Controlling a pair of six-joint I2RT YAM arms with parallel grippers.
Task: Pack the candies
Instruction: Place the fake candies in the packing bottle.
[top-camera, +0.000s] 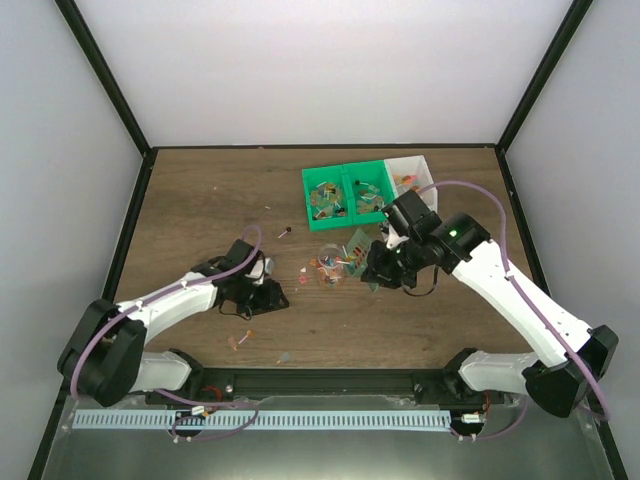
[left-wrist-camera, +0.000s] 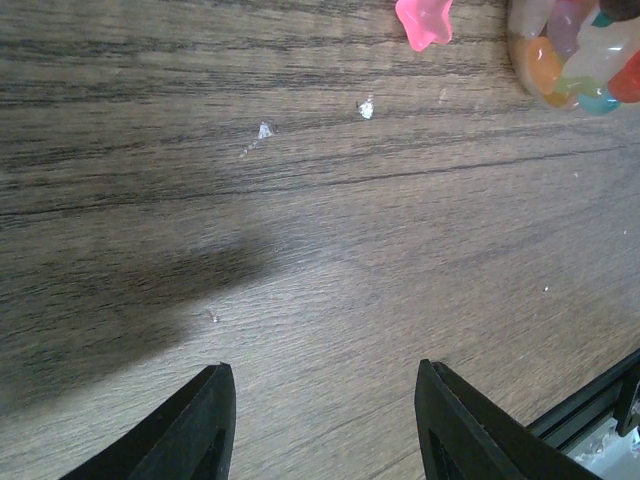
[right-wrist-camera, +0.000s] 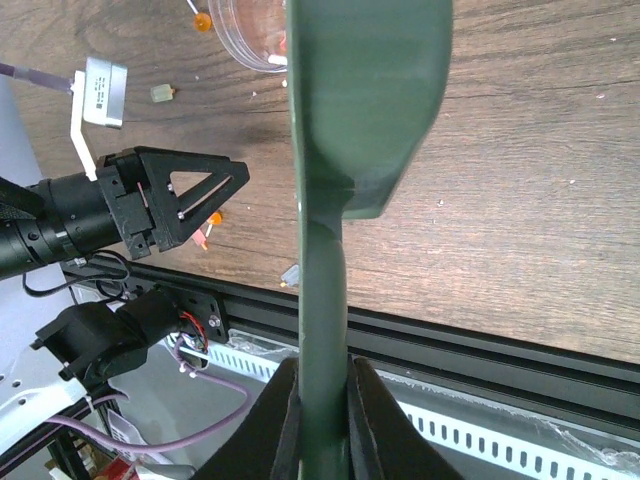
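Top external view: a green plastic tray with two compartments sits at the far side of the brown wooden table. Each compartment holds a cluster of tiny wrapped candies in mixed colours. A white box set against the tray's right side holds a few more. In front of the tray stands a clear round jar with candies inside. Several others lie loose on the wood around it, among them a pink star-shaped one near the jar. The right gripper is clamped on the handle of a dark green plastic scoop, whose bowl lies just beside the jar. The left gripper hangs low over bare wood to the left of the jar, jaws apart with nothing between them.
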